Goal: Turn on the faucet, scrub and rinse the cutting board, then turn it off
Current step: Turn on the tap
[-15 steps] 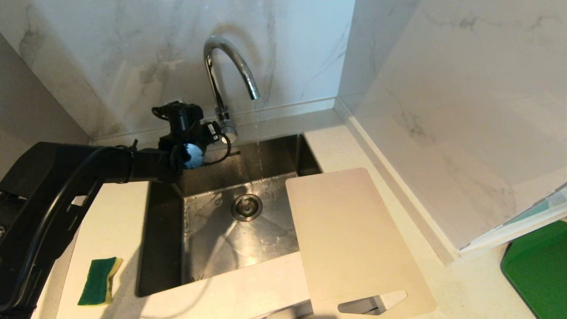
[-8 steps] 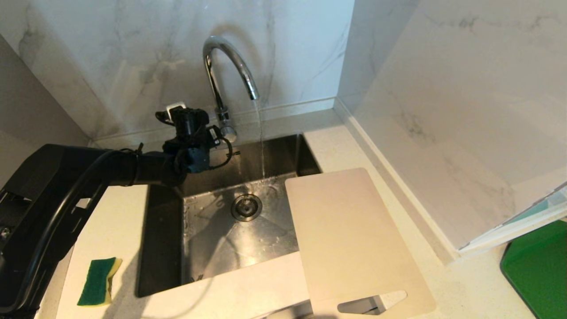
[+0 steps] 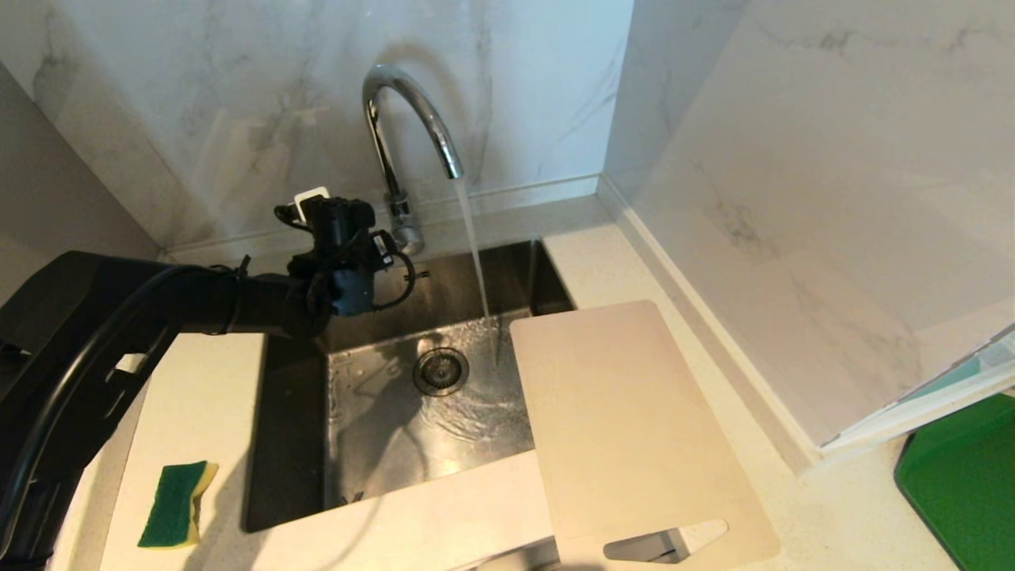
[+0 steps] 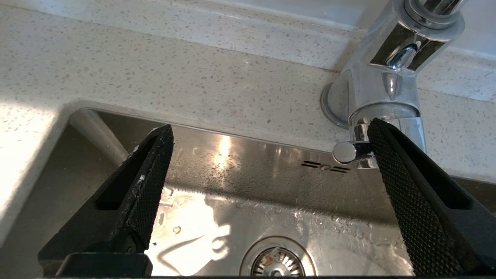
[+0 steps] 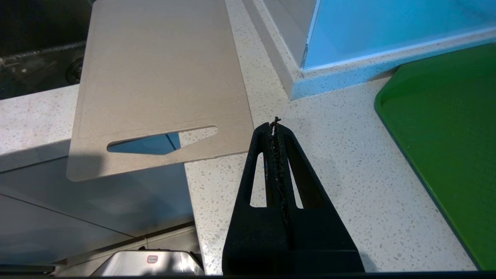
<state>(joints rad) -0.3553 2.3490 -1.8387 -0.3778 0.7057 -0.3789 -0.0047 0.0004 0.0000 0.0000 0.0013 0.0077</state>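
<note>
A: what's the faucet (image 3: 400, 119) look like?
B: shiny chrome gooseneck behind the sink (image 3: 285, 444), water running. my left hand (image 4: 267, 147) is spread wide, one finger (image 4: 391, 155) covering the lever's root

A: and the board?
B: beige cutting board (image 3: 626, 428) bridging sink and worktop (image 3: 801, 507), slot end overhanging. right hand (image 5: 276, 128) pressed together

- My left arm (image 3: 158, 309) is matte black, with a black cable looped along it.
- My left gripper (image 4: 267, 147) has tapered black fingers (image 4: 149, 186) with knurled pads and slotted sides.
- My right gripper (image 5: 276, 126) matches it.
</note>
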